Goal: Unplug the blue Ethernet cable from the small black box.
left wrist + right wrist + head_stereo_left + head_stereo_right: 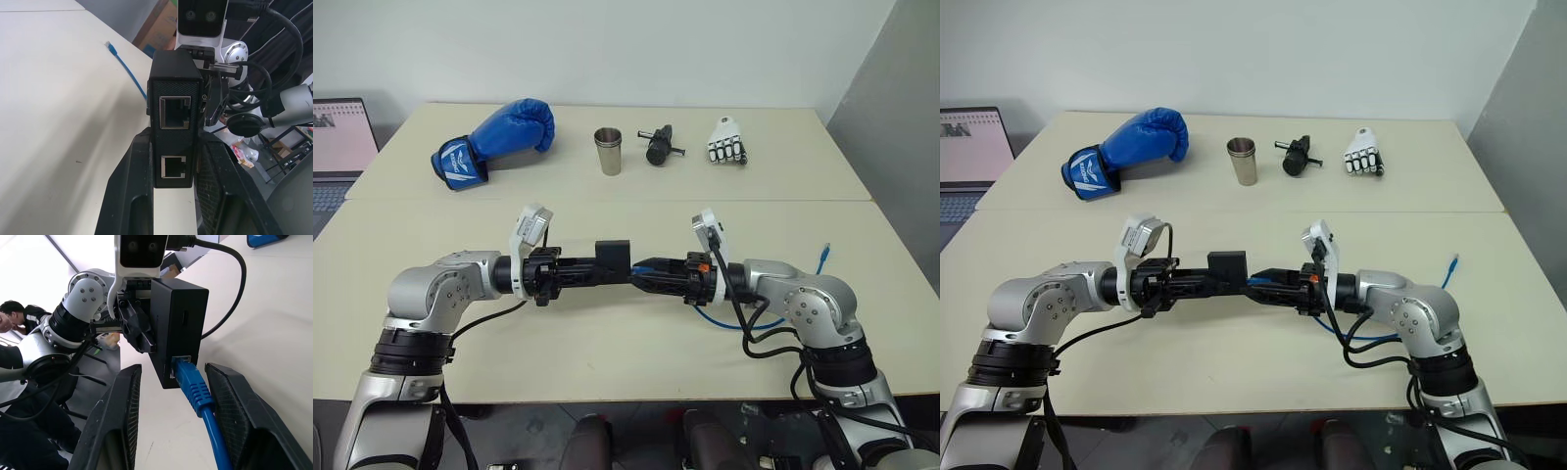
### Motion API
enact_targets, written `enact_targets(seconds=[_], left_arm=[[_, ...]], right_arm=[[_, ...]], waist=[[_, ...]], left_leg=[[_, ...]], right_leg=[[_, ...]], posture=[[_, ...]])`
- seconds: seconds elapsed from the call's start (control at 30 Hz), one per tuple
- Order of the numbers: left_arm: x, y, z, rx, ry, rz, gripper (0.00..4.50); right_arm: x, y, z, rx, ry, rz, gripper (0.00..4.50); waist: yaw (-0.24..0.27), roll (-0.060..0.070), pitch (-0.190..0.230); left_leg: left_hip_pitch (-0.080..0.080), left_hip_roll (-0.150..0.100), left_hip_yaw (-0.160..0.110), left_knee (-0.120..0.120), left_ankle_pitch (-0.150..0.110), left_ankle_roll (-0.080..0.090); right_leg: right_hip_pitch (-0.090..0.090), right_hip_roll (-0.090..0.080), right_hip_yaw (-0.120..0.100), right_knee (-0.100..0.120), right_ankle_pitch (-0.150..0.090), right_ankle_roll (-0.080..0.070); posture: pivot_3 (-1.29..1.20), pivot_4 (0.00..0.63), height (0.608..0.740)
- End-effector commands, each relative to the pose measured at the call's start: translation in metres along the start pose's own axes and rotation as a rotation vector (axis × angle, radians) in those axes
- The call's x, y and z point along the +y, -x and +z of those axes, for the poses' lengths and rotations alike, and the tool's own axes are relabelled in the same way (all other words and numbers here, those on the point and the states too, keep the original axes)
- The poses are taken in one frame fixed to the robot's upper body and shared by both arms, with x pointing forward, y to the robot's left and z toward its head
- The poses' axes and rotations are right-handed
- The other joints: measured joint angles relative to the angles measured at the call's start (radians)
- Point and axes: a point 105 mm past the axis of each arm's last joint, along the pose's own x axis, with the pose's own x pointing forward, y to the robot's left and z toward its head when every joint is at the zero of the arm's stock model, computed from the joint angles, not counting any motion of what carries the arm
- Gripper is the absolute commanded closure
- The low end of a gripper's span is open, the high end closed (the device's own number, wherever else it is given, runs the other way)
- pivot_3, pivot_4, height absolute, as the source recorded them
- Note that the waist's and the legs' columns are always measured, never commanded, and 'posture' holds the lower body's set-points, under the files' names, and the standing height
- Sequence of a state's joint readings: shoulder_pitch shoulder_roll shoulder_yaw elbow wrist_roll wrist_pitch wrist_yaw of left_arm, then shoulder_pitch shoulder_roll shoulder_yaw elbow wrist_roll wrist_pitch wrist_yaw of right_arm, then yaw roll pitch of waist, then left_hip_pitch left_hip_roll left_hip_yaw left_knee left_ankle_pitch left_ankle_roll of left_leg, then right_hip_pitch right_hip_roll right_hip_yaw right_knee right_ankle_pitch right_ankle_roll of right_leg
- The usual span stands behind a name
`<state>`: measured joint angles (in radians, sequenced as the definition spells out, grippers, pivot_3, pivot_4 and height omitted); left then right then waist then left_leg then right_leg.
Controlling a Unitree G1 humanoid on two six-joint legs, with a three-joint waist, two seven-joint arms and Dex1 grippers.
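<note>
Midway over the near table (607, 343), the left gripper (597, 270) points toward the robot's right with its fingers (129, 191) clamped on the box (612, 256), one on each flat side. In the left wrist view the box stands upright between them, its narrow face showing two sockets, one above the other.

Facing it, the right gripper (171, 396) points toward the robot's left, its two fingers (115, 421) apart. The cable (198, 394) runs between them without either finger touching it in the right wrist view. Its plug sits in a socket on the box's near face, so the cable is not yet unplugged. Both grippers meet end to end in the head views, held level above the table.

From the plug the cable passes back under the right wrist, loops on the table just beside the right forearm, and ends with its free plug (823, 257) lying near the right edge of the table.

Farther off, on the far table (783, 176), a row of things stands well apart from the grippers: a boxing glove (494, 142) on the left, then a steel cup (608, 151), a black gadget (659, 145) with a side handle, and a white robot hand (726, 143). A laptop (340, 147) sits off the far left edge. A person (17, 316) shows at the side of the right wrist view.
</note>
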<state>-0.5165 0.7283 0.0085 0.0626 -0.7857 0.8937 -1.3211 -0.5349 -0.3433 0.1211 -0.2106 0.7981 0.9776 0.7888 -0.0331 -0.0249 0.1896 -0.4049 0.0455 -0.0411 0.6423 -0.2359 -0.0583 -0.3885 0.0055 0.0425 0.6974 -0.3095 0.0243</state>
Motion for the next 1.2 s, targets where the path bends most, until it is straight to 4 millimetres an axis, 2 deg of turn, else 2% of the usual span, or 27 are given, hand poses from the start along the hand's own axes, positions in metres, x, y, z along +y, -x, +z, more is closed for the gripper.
enact_targets(seconds=[0.03,0.17,0.2,0.5,1.03,1.2], left_arm=[[-0.008,0.001,0.012,-0.013,-0.050,-0.016,3.72],[-0.007,0.001,0.012,-0.008,-0.052,-0.015,3.72],[-0.007,0.001,0.012,-0.007,-0.053,-0.016,3.72],[-0.008,0.002,0.008,0.013,-0.053,-0.017,3.72],[-0.007,0.002,0.006,0.021,-0.050,-0.016,3.72],[-0.004,0.009,0.007,0.026,-0.060,0.014,3.72]], right_arm=[[0.005,0.001,0.002,-0.008,-0.002,0.028,2.33],[0.005,0.002,0.003,-0.006,-0.005,0.033,2.33],[0.005,0.002,0.003,-0.006,-0.006,0.034,2.69],[0.008,0.002,0.007,-0.027,-0.031,0.059,4.46],[0.011,0.004,0.008,-0.028,-0.049,0.076,4.46],[0.010,0.011,0.006,-0.016,-0.063,0.070,4.46]], waist=[[0.000,0.000,0.000],[0.000,0.000,0.000],[0.000,0.000,0.000],[0.000,0.000,0.000],[0.000,0.000,0.000],[0.000,0.000,0.000]], left_leg=[[0.000,0.000,0.000,0.000,0.000,0.000],[0.000,0.000,0.000,0.000,0.000,0.000],[0.000,0.000,0.000,0.000,0.000,0.000],[0.000,0.000,0.000,0.000,0.000,0.000],[0.000,0.000,0.000,0.000,0.000,0.000],[-0.001,0.000,0.000,0.000,0.000,0.000]], right_leg=[[0.000,0.000,0.000,0.000,0.000,0.000],[0.000,0.000,0.000,0.000,0.000,0.000],[0.000,0.000,0.000,0.000,0.000,0.000],[0.000,0.000,0.000,0.000,0.000,0.000],[-0.001,0.000,0.000,0.000,-0.002,0.003],[0.000,0.000,0.000,0.000,-0.002,0.003]], posture=[[0.00,0.150,0.740],[0.00,0.150,0.740],[0.00,0.150,0.740],[0.00,0.150,0.740],[0.00,0.150,0.740],[0.00,0.150,0.740]])
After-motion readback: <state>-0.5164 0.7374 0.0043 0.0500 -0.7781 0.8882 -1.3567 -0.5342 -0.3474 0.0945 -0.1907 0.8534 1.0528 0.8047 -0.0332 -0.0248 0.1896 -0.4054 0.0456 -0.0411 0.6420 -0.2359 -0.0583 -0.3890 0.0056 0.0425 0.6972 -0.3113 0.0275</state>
